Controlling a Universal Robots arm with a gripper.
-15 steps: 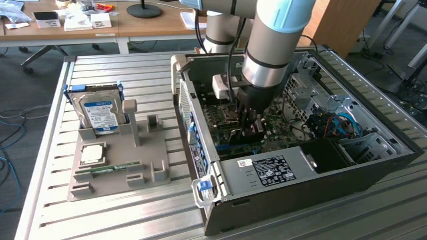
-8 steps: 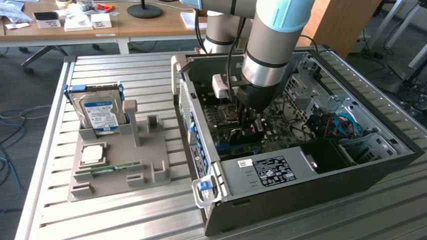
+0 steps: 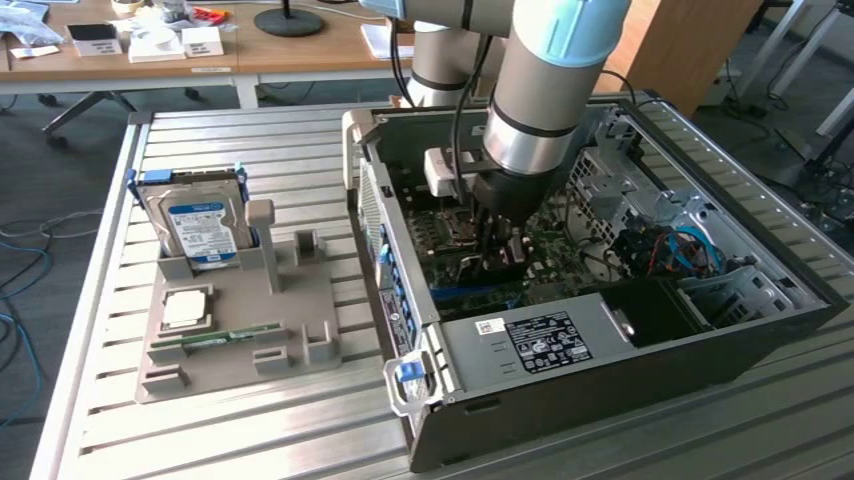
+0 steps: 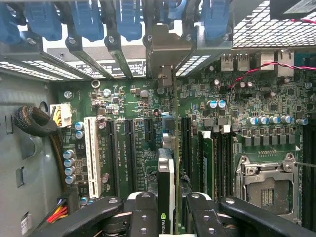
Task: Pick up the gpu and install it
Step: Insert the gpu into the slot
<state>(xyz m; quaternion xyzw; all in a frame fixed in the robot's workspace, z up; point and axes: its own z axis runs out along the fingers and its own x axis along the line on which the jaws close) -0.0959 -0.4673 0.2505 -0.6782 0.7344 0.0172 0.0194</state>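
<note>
Arm position: the arm is lowered into the open computer case (image 3: 747,300), which lies on its side on the slatted metal worktop (image 3: 267,440). In the exterior view the gripper (image 3: 501,238) is seen deep inside the case, above the motherboard (image 3: 561,255).

Gripper state: the gripper (image 4: 170,210) is clamped on the gpu (image 4: 166,173). In the wrist view the card is seen edge-on, upright, pinched between the two black fingers (image 4: 143,217), with a green logo visible on its near end.

Location of the gpu: the card is held over the expansion slot area of the motherboard, beside the long white slot (image 4: 91,153) and between that slot and the processor socket (image 4: 266,187). It is in line with a silvery metal bracket (image 4: 168,49) at the rear wall of the case, below a row of blue latches (image 4: 89,19). Whether the card's edge is seated in a slot cannot be determined.

Other items: on the exterior view's left, a grey parts holder (image 3: 307,300) is noted on the worktop. A hard drive (image 3: 200,225) stands upright in it, and a processor chip (image 3: 184,308) and a green memory stick (image 3: 220,338) lie flat in it.
</note>
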